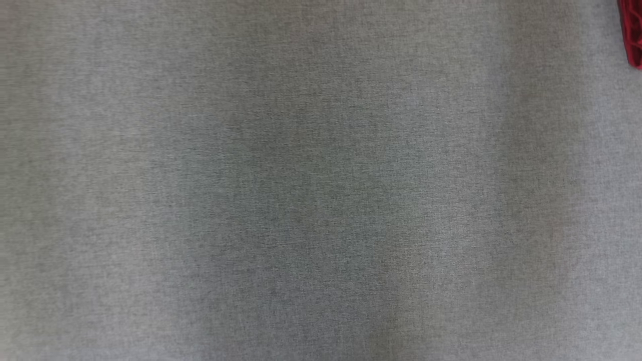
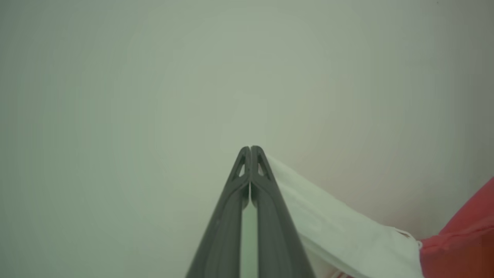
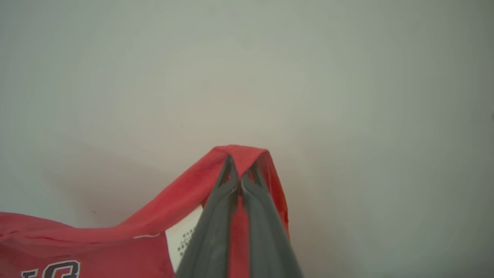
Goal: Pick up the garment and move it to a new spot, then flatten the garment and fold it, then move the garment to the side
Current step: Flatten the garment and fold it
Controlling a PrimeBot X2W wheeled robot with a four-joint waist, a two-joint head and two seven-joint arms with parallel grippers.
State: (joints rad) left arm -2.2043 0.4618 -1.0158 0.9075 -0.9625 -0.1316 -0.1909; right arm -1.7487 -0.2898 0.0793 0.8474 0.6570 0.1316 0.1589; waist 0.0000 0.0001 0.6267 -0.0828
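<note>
The red shirt (image 3: 96,243) is soft, thin and light. It gives no resistance and hangs down from any point where it is held, so I judge that it must be taken at two edge points well apart, such as the shoulders or the hem corners, to spread flat. It is not fragile, but a small pinch of such cloth can slip out.

In the right wrist view the shirt fills the lower left of the frame, with dark letters (image 3: 54,270) at the bottom edge and a white care label (image 3: 185,235) just beside the fingers. The right gripper (image 3: 240,170) is closed on a fold of the red cloth, which wraps over its tips at the centre of the frame.

In the left wrist view the left gripper (image 2: 251,148) has its fingers pressed together. A white part (image 2: 339,227) of the shirt starts at the tips and runs to the lower right, where it joins red cloth; it seems pinched there, but the contact itself is not clear.

In the head view, a bit of something dark red shows at the upper right corner, over the grey table cover (image 1: 301,200). Both arms seem to point at a plain pale surface.
</note>
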